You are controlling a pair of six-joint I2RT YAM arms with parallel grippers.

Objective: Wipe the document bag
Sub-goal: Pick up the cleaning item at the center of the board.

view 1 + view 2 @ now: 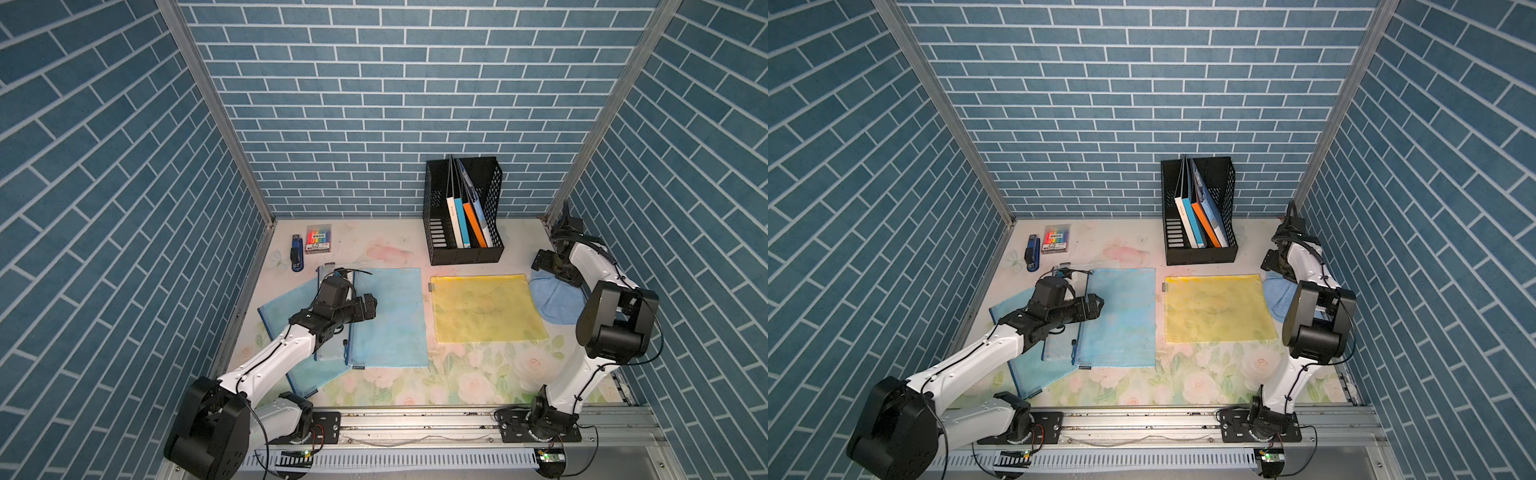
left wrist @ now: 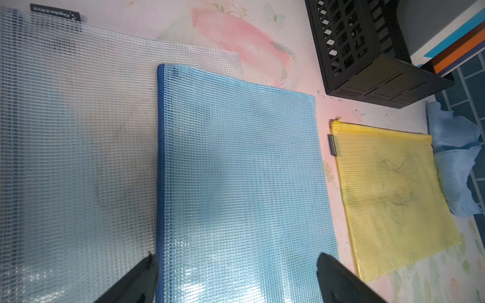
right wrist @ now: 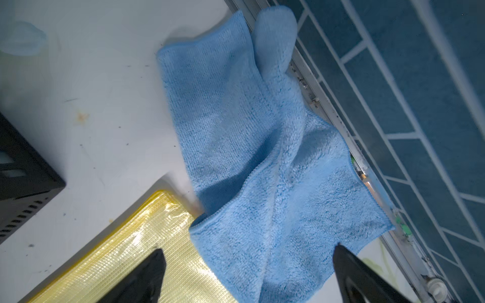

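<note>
I saw right gripper (image 3: 248,249) spread wide over cloth (image 3: 236,131), gripping nothing; cloth edge seemed to overlap yellow bag (image 1: 486,309). Left gripper (image 2: 236,257) also wide, empty, above blue bag (image 2: 236,170).

Left arm (image 1: 286,351): white links between rounded black joint housings — one large and drum-like.
Right arm (image 1: 592,259): same build; white shells, a blocky black housing (image 1: 615,320) mid-arm.
Cables (image 1: 266,358): thin, black, run along the white links; red wires (image 1: 319,436) at the left base.
Ties (image 1: 599,368): black bands round the white shells.
Bases (image 1: 540,432): flat black plates with silver screws.
Left gripper (image 2: 236,257): black fingers tapering to points.
Right gripper (image 3: 248,249): black fingers too — matte, pointed.
Boards (image 1: 550,457): small, green-lit, below each base.
</note>
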